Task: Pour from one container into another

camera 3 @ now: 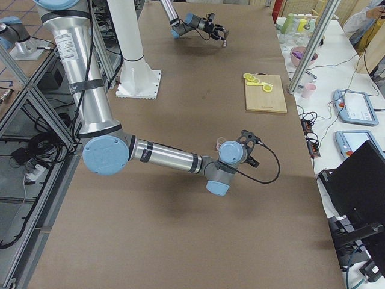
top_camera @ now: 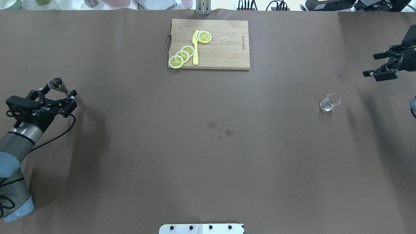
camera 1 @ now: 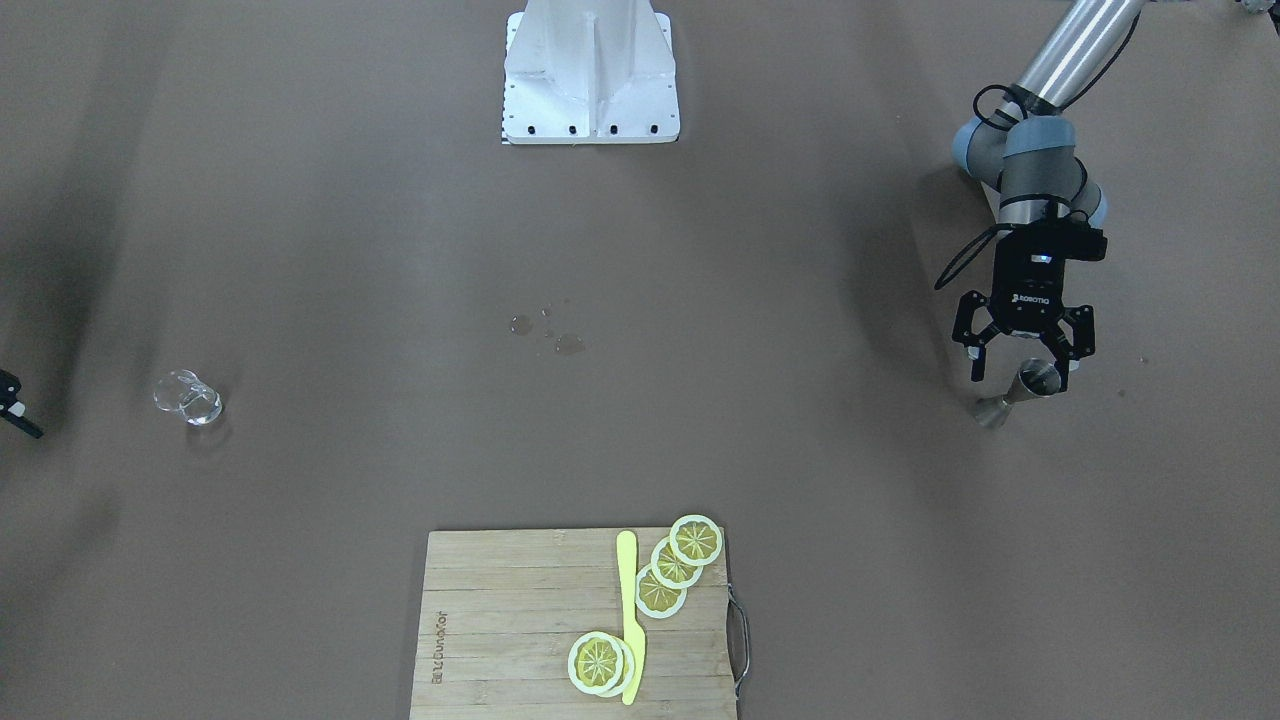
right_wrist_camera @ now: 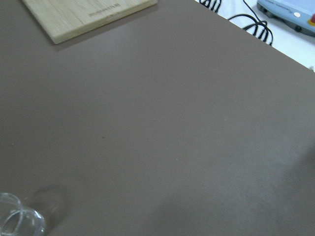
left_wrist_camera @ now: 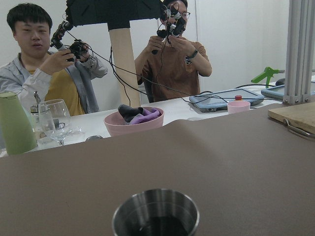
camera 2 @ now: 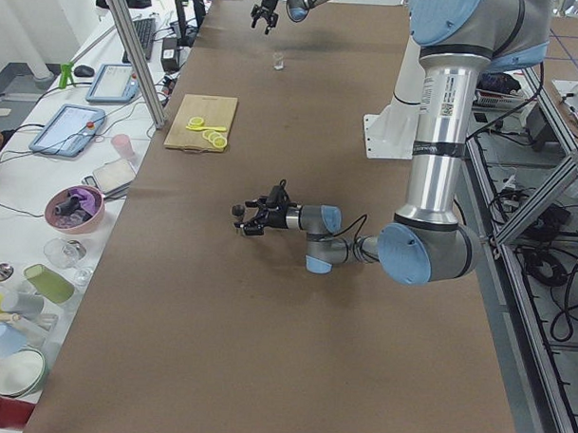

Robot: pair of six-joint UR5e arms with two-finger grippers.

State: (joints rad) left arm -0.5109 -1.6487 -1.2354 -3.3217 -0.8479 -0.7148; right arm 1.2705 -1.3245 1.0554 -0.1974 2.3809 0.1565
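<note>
– Two cups, where vs. grippers?
– Metal cup (camera 1: 1018, 393) upright betw. left gripper (camera 1: 1024, 362) fingers, jaws apart, not gripped. Glass (top_camera: 329, 103) near right gripper (top_camera: 370, 65), likewise spread, empty.

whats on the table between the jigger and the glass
Between jigger and glass, only a few wet drops near the middle of the otherwise bare table, in the overhead view. The cutting board sits off that line.

Table (top_camera: 130, 178) under brown sheet. White side bench (camera 2: 29, 179) along far edge; aluminium post (camera 2: 135, 54) between them. White wall (left_wrist_camera: 236, 29) behind.
</note>
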